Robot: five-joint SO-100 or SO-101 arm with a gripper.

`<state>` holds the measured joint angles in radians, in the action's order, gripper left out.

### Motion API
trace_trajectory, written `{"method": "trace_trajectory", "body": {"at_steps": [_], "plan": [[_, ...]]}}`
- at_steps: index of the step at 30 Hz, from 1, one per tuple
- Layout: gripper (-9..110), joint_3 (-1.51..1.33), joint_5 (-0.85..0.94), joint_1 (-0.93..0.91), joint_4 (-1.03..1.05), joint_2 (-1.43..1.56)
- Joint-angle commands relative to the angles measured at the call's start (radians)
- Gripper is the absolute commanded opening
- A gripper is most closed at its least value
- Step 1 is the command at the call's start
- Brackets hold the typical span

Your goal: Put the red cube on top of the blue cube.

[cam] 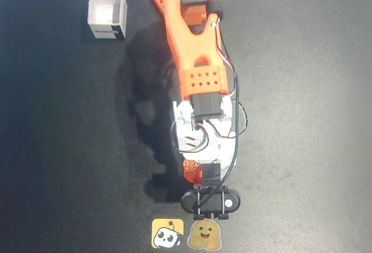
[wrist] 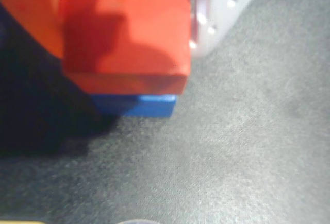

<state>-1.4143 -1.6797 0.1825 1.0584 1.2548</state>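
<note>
white box (cam: 107, 13) label, print unreadable

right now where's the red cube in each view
Overhead view: only a red-orange sliver shows under the arm's wrist, low centre, just above the black camera; it may be the red cube, mostly hidden.
Wrist view: red cube fills the upper left, over the blue cube.
Shared landmark: the dark grey mat.
</note>
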Motion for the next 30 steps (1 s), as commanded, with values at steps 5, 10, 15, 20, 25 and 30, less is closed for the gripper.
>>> {"method": "trace_trajectory", "body": {"at_steps": [5, 10, 15, 20, 25, 30], "plan": [[6, 0.054, 0.008, 0.012, -0.02, 0.005], [6, 0.049, 0.008, 0.009, -0.02, -0.008], [9, 0.046, 0.018, 0.006, -0.025, -0.018], [9, 0.028, 0.02, 0.006, -0.041, -0.021], [11, 0.023, 0.02, 0.006, -0.049, -0.023], [12, 0.02, 0.017, 0.006, -0.051, -0.023]]}}
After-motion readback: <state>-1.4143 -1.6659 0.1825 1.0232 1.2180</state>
